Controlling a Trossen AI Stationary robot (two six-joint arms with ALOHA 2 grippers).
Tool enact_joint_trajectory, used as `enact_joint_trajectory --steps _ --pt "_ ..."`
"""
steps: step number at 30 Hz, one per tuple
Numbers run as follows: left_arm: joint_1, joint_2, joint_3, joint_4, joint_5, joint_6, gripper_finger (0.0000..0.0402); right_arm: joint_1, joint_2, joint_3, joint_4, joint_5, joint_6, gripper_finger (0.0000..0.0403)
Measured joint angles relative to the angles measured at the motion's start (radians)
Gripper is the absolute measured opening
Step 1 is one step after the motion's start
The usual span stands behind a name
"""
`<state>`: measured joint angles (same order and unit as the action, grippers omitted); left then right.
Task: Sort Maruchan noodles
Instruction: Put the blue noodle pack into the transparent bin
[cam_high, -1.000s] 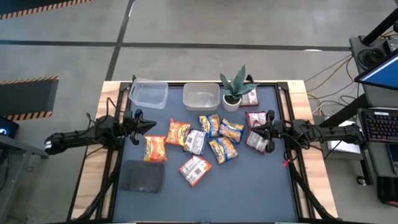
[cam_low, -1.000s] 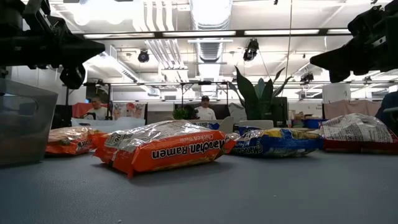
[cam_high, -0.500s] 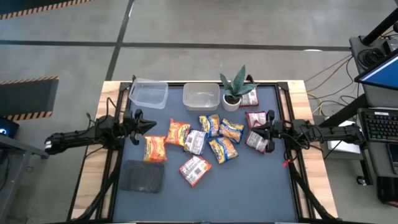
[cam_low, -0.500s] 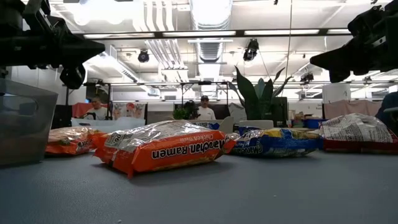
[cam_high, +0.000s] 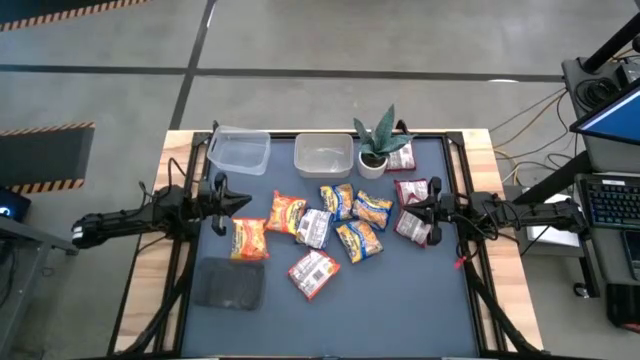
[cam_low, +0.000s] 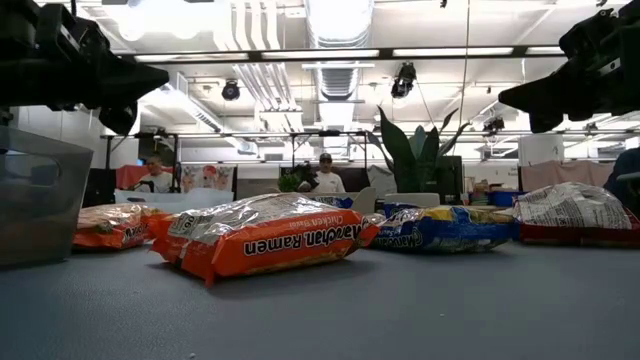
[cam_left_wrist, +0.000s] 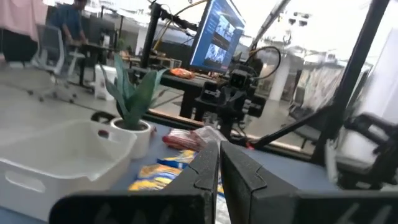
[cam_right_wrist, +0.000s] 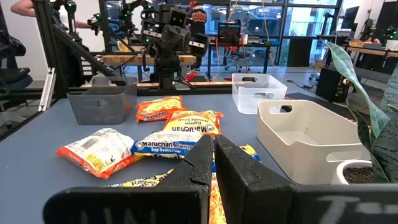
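About a dozen Maruchan packets lie flat in the middle of the dark mat: orange ones (cam_high: 250, 238) (cam_high: 287, 213), red-and-white ones (cam_high: 314, 273) (cam_high: 314, 228), blue-yellow ones (cam_high: 360, 240) (cam_high: 372, 208), and dark red ones (cam_high: 412, 190) (cam_high: 412, 228) near the right arm. My left gripper (cam_high: 243, 203) (cam_left_wrist: 219, 158) hangs shut above the mat's left side, pointing at the pile. My right gripper (cam_high: 408, 207) (cam_right_wrist: 213, 148) hangs shut over the right side, by the dark red packets. In the low view both grippers (cam_low: 150, 80) (cam_low: 510, 97) float above the table.
Two clear tubs (cam_high: 240, 150) (cam_high: 323, 155) stand at the mat's far edge, with a potted plant (cam_high: 377, 145) to their right and another packet (cam_high: 400, 157) beside it. A dark grey bin stands near the left front. People sit in the room beyond (cam_low: 326, 178).
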<state>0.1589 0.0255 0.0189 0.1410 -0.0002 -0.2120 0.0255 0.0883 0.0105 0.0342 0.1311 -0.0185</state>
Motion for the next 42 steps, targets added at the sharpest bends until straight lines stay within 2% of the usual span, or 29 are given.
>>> enact_joint_trajectory --steps 4,6,9,12,14,16,22,26,32,38,42 --pt "0.0 0.0 0.0 0.001 0.0 -0.035 0.0 0.0 0.0 0.0 0.0 0.0 0.0 0.0009" --pt "0.0 0.0 0.0 0.005 0.0 -0.174 0.0 0.0 0.0 0.0 0.0 0.0 0.0 0.0009" --pt "0.0 0.0 0.0 0.006 -0.002 -0.5 0.0 0.0 0.0 0.0 0.001 0.0 0.011 0.0009" --pt "0.0 0.0 0.0 0.008 -0.042 -0.607 0.0 0.0 0.0 0.0 0.004 0.0 0.168 0.0009" --pt "-0.001 0.0 0.0 0.027 -0.06 -0.619 0.0 0.0 0.0 0.0 0.008 0.006 0.352 0.0009" --pt "-0.007 0.003 0.0 0.083 -0.062 -0.631 0.0 -0.002 0.0 0.0 0.033 0.033 0.429 0.0009" --pt "-0.04 0.093 0.0 0.462 -0.066 -0.533 0.0 -0.007 0.008 0.003 0.246 0.011 0.364 0.0009" --pt "-0.063 0.194 0.008 0.645 -0.048 -0.485 0.0 -0.02 0.008 0.076 0.249 0.026 0.268 0.0009" --pt "-0.071 0.38 0.12 0.649 -0.043 -0.429 0.0 -0.044 0.06 0.226 0.228 0.029 0.092 0.0009" --pt "-0.071 0.56 0.286 0.647 -0.042 -0.4 0.0 -0.057 0.138 0.397 0.05 0.109 -0.009 0.0009" --pt "-0.071 0.668 0.412 0.523 0.008 -0.399 0.0 -0.057 0.18 0.477 -0.041 0.132 -0.032 0.0009"
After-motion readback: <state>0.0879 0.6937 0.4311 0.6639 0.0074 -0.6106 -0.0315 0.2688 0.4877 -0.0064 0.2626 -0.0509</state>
